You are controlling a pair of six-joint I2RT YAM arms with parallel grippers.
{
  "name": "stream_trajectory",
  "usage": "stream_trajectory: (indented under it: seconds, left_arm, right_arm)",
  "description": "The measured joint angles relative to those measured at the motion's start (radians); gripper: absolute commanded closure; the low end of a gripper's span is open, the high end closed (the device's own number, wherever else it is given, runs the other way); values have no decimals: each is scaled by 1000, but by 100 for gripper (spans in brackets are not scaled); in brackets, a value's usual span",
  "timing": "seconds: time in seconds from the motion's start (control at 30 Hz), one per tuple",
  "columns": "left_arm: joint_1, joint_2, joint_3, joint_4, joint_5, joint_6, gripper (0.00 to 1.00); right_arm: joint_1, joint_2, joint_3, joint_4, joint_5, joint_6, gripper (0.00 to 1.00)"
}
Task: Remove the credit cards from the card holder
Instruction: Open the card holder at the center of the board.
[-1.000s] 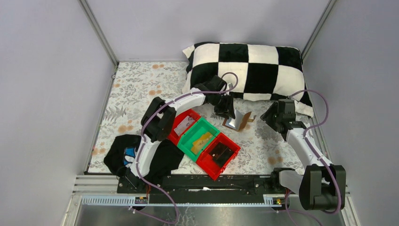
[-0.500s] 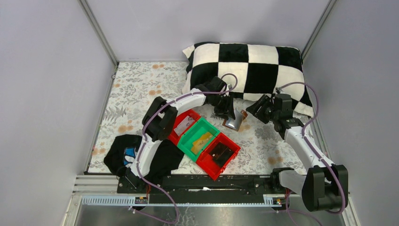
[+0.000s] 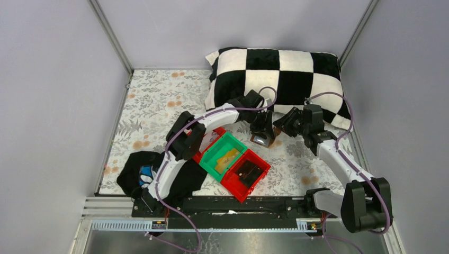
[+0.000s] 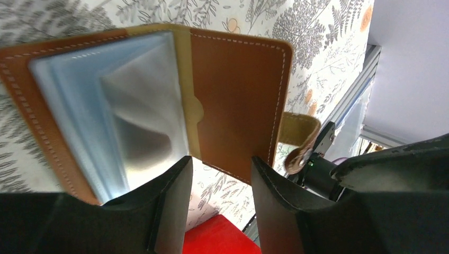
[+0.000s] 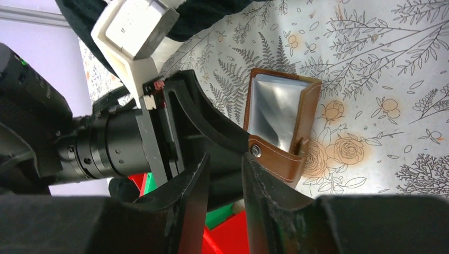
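The card holder [image 4: 233, 100] lies open just beyond the left fingers [image 4: 169, 211], its lower edge spanning the gap between the 2 tips. Clear plastic sleeves [image 4: 132, 116] sit in the panel above 1 finger, and a bare brown panel is above the other. These fingers stand apart; I cannot tell whether they pinch it. The right fingers [image 5: 190, 201] are close together, with the holder's snap strap [image 5: 275, 159] at 1 tip. I cannot tell whether they grip it.
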Motion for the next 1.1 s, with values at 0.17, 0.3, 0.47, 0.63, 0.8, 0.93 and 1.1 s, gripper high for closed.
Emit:
stream_trajectory:
  seconds: [0.17,0.3,0.47,0.63,0.8,0.93,1.1]
  left_arm:
    - [-21,24,0,13,17,-8,52]
    - [-30,37,0,12,18,-8,52]
    - [-29,37,0,16,17,-8,52]
    - [-21,36,0,9,8,2,52]
    - [-4,6,-11,-7,-11,4,50]
    - [26,-37,-22,-1,-25,-1,50]
    - [51,-50,-28,21,-33,-17,50]
  right_arm:
    - [0,26,0,-2,15,13,75]
    - [0,52,-1,-24,44,14,78]
    - [0,76,-79,25,82,17,81]
    - [-2,134,-160,39,117,19,83]
    - [-5,135,-192,37,163,15,84]
    - [-10,147,-195,46,182,7,84]
    - [-21,161,-204,82,181,6,84]
